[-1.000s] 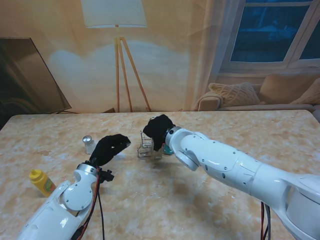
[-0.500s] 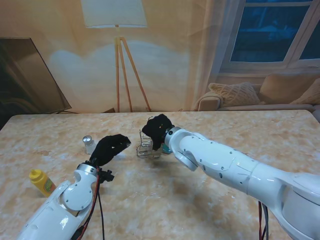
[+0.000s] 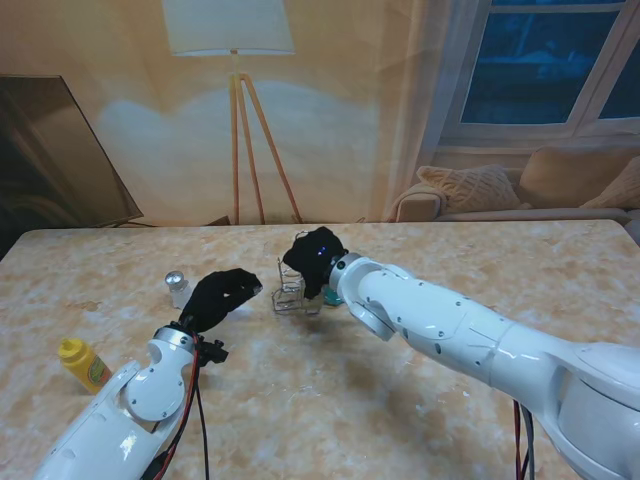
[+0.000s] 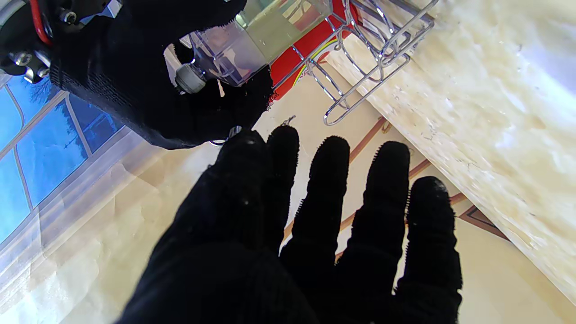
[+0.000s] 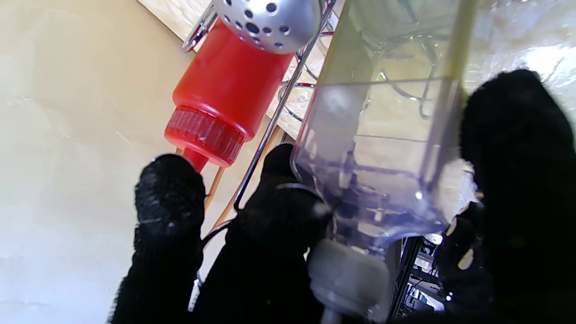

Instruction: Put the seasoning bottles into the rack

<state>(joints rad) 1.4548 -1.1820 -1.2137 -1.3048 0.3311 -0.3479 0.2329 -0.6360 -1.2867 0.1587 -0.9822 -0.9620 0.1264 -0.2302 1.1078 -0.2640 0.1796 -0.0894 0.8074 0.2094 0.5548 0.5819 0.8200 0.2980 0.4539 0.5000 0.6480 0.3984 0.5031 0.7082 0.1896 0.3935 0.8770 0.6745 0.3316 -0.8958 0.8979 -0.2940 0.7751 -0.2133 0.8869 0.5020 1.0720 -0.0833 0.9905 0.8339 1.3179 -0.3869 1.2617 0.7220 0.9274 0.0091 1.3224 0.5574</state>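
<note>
My right hand [image 3: 314, 260] is shut on a clear square bottle [image 5: 382, 135] with a grey cap, held at the wire rack [image 3: 291, 297]; the bottle's lower part is among the rack's wires [image 4: 373, 49]. A red squeeze bottle [image 5: 229, 99] stands inside the rack, and a perforated silver cap [image 5: 270, 18] shows beside it. My left hand [image 3: 222, 294] hovers open to the left of the rack, fingers [image 4: 328, 189] spread and holding nothing. A small silver-topped shaker [image 3: 177, 288] stands on the table farther left. A yellow bottle [image 3: 83, 364] stands near my left forearm.
A teal object [image 3: 336, 298] sits behind my right wrist, just right of the rack. The marble table [image 3: 420, 420] stretches wide on the right. A floor lamp and a sofa stand beyond the far edge.
My right hand has shifted slightly left with the clear bottle at the rack. The left hand has stayed in place.
</note>
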